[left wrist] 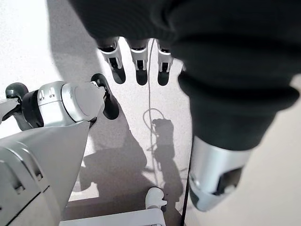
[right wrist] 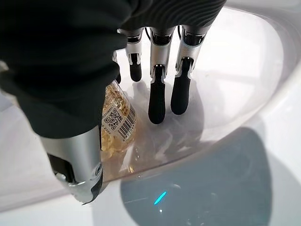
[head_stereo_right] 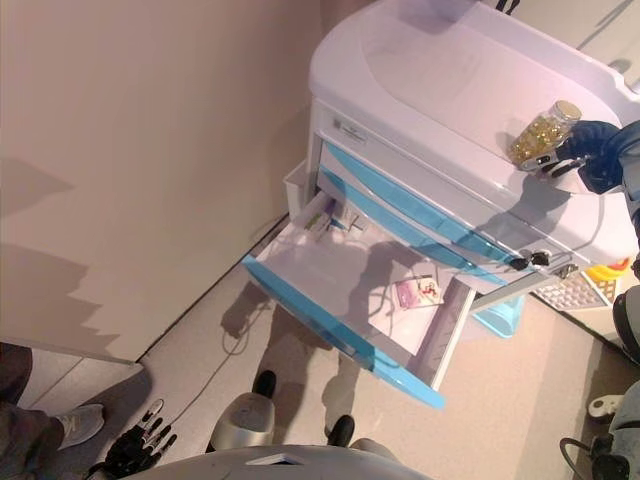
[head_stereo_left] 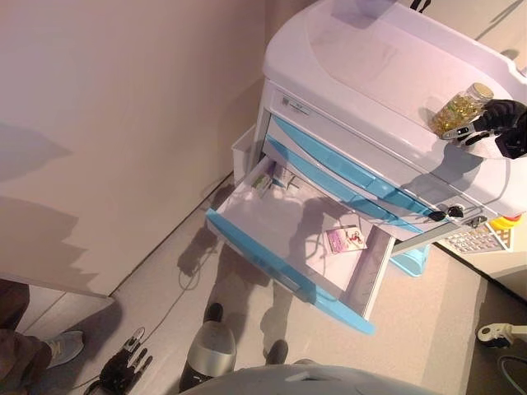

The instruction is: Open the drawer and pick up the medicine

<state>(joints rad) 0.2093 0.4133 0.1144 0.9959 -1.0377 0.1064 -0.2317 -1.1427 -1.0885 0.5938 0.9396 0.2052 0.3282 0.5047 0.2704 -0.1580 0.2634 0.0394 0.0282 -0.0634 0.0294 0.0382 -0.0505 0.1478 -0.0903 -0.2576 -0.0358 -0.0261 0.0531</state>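
Note:
A white medical cart (head_stereo_left: 370, 58) has blue-fronted drawers. Its lowest drawer (head_stereo_left: 280, 271) is pulled wide open. Inside lie a small pink and white packet (head_stereo_left: 346, 239) and small boxes (head_stereo_left: 265, 183) at the back corner. A clear bottle of yellow capsules (head_stereo_left: 461, 107) stands on the cart's top. My right hand (head_stereo_left: 494, 122) is beside it. In the right wrist view the bottle (right wrist: 117, 120) sits between the thumb and the straight fingers (right wrist: 157, 94), which point at the cart top. My left hand (head_stereo_left: 123, 366) hangs open low by the floor.
A wall runs along the left of the cart. A person's leg and grey shoe (head_stereo_left: 62, 346) show at the lower left. A light blue bin (head_stereo_left: 410, 260) and a white lattice basket sit by the cart's right side.

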